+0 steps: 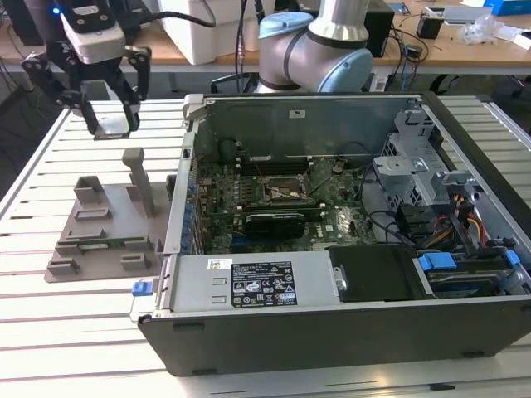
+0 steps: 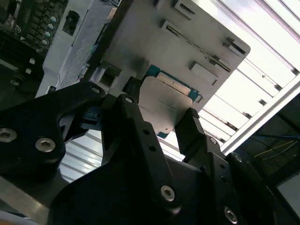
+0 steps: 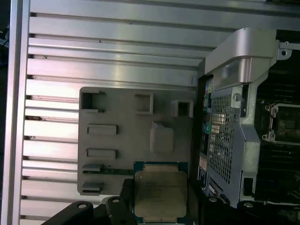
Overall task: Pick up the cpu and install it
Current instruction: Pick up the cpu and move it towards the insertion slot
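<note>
Arm [image 1: 315, 50] extends to the exterior view's left. Hand [image 1: 112, 120] hangs high, pointing down, fingers [image 2: 187, 129] clamped on cpu [image 3: 161, 194] edges.

Silver cpu [image 3: 160, 194] with teal rim; grey tray [image 3: 122, 112]; black claw [image 2: 161, 107].

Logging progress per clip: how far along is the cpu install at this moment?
Done: pickup. The hand is shut on the cpu, held up clear of the grey tray. Left: installing; the hand is off to the exterior view's left of the open computer case, whose motherboard socket looks unfilled.
</note>
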Motion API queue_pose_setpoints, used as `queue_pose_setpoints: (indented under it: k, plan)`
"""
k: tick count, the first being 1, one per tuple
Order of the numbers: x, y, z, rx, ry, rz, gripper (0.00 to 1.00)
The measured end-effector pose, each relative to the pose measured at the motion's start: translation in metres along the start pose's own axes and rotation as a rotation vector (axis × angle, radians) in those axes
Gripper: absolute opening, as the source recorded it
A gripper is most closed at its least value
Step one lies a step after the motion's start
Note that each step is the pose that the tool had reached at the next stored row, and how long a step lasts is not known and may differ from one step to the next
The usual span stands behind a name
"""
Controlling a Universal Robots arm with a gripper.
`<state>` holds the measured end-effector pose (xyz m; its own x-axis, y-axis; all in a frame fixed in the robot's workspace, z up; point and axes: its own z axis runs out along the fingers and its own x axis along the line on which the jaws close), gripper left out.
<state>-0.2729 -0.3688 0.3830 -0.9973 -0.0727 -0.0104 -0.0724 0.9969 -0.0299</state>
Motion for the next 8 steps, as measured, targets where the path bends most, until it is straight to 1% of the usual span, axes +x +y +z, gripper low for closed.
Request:
queue_pose_setpoints:
  k: [1,3,4,5,6,7,8]
  plan:
    - [-0.0083,-0.0006,0.0001,-0.0001,0.0,0.0,0.55]
    - [-0.0174,-0.0012,0.0001,0.0001,0.0003,0.0,0.55]
    - [-0.0291,-0.0019,0.0004,0.0,0.0002,0.0,0.55]
    - [-0.0425,-0.0027,0.0005,0.0,0.0005,0.0,0.55]
    - [-0.0574,-0.0033,0.0008,-0.0001,0.0006,0.0,0.55]
    - [-0.0639,-0.0034,0.0008,0.0001,0.0009,0.0,0.55]
    - [-0.0685,-0.0034,0.0009,0.0002,0.001,0.0,0.55]
